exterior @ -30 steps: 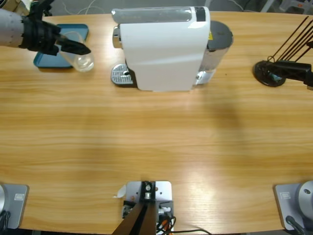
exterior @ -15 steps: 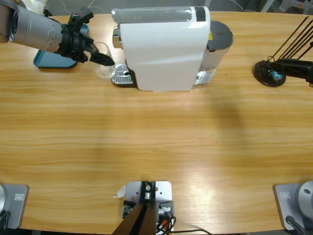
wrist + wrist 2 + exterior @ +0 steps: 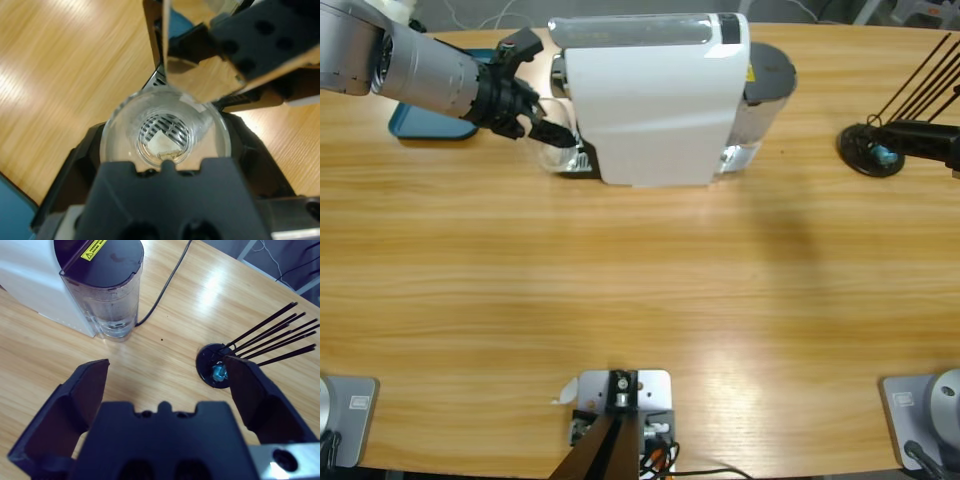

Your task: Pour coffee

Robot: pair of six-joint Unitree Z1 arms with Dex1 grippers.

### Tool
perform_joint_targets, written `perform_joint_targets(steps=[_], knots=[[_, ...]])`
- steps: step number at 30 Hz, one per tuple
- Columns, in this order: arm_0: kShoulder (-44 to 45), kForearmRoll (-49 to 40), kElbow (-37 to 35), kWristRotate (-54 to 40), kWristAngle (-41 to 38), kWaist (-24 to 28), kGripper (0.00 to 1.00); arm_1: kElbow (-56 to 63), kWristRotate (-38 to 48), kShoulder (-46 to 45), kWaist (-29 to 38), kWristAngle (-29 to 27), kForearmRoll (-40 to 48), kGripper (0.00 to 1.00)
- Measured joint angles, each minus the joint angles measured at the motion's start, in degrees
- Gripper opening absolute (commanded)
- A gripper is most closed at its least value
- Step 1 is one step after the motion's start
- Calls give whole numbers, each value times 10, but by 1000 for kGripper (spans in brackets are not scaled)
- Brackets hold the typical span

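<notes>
Glass [image 3: 556, 150] moved onto drip tray [image 3: 570, 160], left pincer [image 3: 553, 133] gripping

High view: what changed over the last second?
The left arm's end effector carried the clear glass tumbler from beside the blue tray rightward onto the drip grate of the white coffee machine, gripping it throughout. The machine, the tray, the black stick holder and the right arm kept their places.

You will find the glass [image 3: 556, 152] on the drip tray [image 3: 582, 162] at the coffee machine's [image 3: 655, 95] left end, the tray [image 3: 438, 118] further left, the rod stand [image 3: 869, 152] far right.
</notes>
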State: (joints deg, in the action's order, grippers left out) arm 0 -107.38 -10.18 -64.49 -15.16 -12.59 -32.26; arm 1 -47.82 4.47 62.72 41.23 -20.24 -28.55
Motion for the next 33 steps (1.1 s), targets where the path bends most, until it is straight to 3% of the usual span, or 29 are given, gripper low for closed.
perform_joint_targets(steps=[6, 7, 8, 11, 12, 27, 33], knots=[[-4, 0, -5, -4, 0, 0, 169, 0, 0, -1, 0, 0, 0, 1000], [-5, 0, -7, -4, 0, 0, 250, 0, 0, -1, 0, 0, 0, 1000], [-7, 0, -8, -4, 0, -1, 486, 0, 0, -1, 0, 0, 0, 1000], [-9, 0, -12, -5, 0, -1, 945, 0, 0, -1, 0, 0, 0, 1000], [-10, 0, -13, -5, 0, -1, 990, 0, 0, -1, 0, 0, 0, 1000], [-8, -1, -11, -5, 29, -4, 996, 2, 0, -1, -1, 10, 2, 1000], [39, -25, -6, -6, 44, -4, 996, 4, 0, -1, -1, 16, 12, 1000]])
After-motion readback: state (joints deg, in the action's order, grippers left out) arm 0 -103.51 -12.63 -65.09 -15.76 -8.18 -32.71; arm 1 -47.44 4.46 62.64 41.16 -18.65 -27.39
